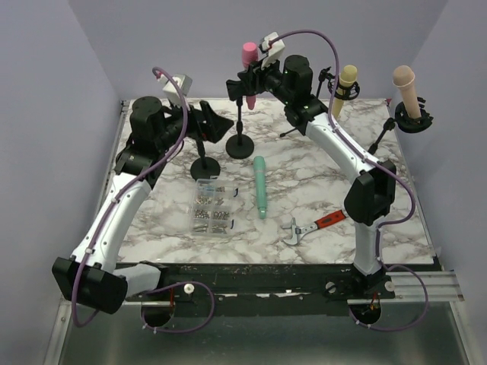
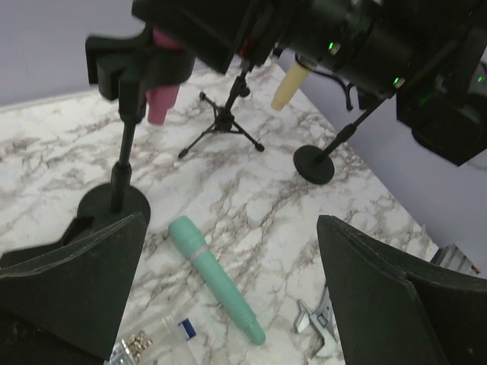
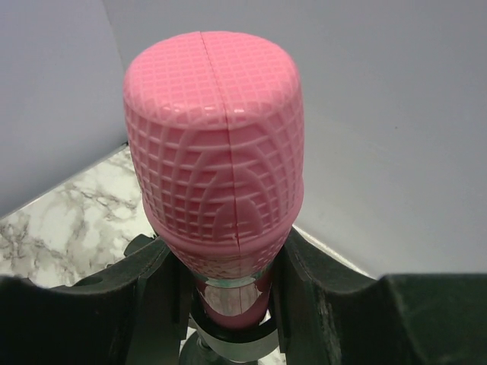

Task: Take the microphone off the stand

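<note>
**Right hand clamped on the pink microphone, left hand empty**

From where I stand, the pink microphone (image 1: 247,53) is up at twelve o'clock on the marble table (image 1: 319,182). It is upright, head uppermost, seated at the top of its stand (image 1: 242,147), whose round base rests on the table. The right hand (image 1: 251,79) has it. The wrist view shows the black fingers (image 3: 148,296) pressed against both sides of the neck just under the gridded pink head, a narrow grip closed on the microphone itself.

The left hand (image 2: 232,228) hangs at about ten o'clock with its jaws spread wide, holding nothing. Just beside it stands a second stand (image 1: 205,167) with a round base.

Around them:

- A teal microphone (image 1: 260,186) lies flat near the centre of the table, pointing roughly six to twelve.
- A clear box (image 1: 211,207) of small metal parts sits at about seven o'clock.
- A wrench (image 1: 312,226) with a red handle lies at four.
- A yellow microphone (image 1: 348,76) stands in a holder at one o'clock.
- A beige microphone (image 1: 403,80) stands in a holder at two — both are well apart from the hands.
</note>
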Robot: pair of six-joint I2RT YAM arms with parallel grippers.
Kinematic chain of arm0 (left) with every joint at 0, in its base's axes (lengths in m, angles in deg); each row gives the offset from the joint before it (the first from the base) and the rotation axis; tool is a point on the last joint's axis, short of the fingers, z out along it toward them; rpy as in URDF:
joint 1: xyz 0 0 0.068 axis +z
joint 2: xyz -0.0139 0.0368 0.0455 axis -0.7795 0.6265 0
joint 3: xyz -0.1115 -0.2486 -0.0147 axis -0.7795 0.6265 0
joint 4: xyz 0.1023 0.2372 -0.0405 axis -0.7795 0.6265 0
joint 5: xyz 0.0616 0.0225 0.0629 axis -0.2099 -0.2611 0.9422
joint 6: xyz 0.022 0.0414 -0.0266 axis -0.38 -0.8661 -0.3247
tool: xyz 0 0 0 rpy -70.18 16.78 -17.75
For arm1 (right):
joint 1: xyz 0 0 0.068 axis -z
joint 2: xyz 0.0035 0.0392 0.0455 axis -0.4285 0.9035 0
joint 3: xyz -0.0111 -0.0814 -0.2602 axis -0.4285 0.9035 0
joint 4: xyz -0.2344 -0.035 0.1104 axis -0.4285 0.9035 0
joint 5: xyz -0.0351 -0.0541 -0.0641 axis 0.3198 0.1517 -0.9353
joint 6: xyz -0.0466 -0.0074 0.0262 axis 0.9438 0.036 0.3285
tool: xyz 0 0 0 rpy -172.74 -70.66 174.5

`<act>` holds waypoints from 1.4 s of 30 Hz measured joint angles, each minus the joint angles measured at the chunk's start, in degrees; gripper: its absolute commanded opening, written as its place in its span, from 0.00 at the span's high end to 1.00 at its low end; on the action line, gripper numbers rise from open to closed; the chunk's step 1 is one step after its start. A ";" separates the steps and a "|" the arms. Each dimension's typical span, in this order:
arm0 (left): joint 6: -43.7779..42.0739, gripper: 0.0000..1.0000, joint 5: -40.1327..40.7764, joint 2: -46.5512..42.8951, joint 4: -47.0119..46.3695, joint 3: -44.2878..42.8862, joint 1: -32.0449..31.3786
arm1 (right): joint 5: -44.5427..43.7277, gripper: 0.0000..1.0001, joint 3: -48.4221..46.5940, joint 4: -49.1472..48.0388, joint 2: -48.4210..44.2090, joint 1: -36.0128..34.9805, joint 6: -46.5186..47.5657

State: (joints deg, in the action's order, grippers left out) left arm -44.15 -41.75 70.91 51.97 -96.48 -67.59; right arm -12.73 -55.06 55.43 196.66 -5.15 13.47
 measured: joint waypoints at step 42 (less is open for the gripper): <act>-28.61 1.00 -10.45 40.33 6.54 -37.05 2.89 | 10.25 0.99 -5.57 6.16 2.27 1.57 -2.91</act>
State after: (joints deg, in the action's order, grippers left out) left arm -72.76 -52.19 111.24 58.50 -133.52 -64.71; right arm -2.48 -60.63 61.59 198.93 -3.58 10.56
